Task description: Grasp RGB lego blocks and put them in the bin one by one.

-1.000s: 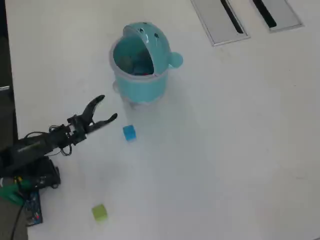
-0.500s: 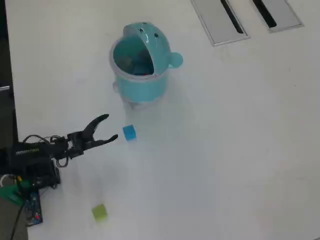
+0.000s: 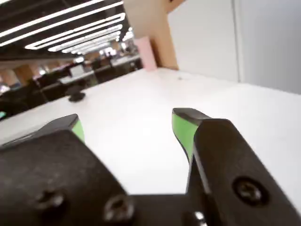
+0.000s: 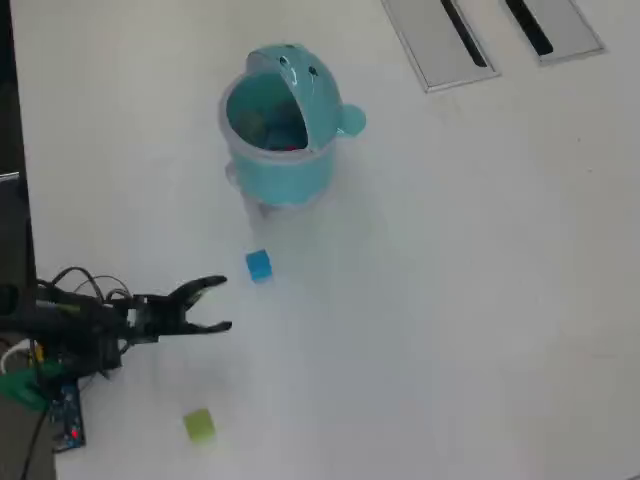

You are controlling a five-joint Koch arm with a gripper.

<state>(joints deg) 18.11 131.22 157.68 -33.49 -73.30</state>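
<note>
In the overhead view the light-teal bin (image 4: 281, 125) stands at upper centre with its domed lid tipped back; something reddish lies inside it, too small to make out. A blue lego block (image 4: 259, 265) sits on the white table below the bin. A yellow-green block (image 4: 199, 425) lies near the bottom left. My gripper (image 4: 223, 304) is open and empty, left of and below the blue block, pointing right. In the wrist view my gripper (image 3: 127, 125) shows two green-padded fingers (image 3: 181, 129) spread wide over bare table; no block or bin appears there.
Two grey slotted panels (image 4: 440, 40) lie at the table's top right in the overhead view. The arm's base, cables and a small circuit board (image 4: 65, 420) sit at the left edge. The table's dark left edge (image 4: 12, 150) runs beside them.
The arm has swung down the overhead picture, away from the bin, so the gripper went from level with the blue block to below it. The jaws stayed open. Blocks and bin have not moved.
</note>
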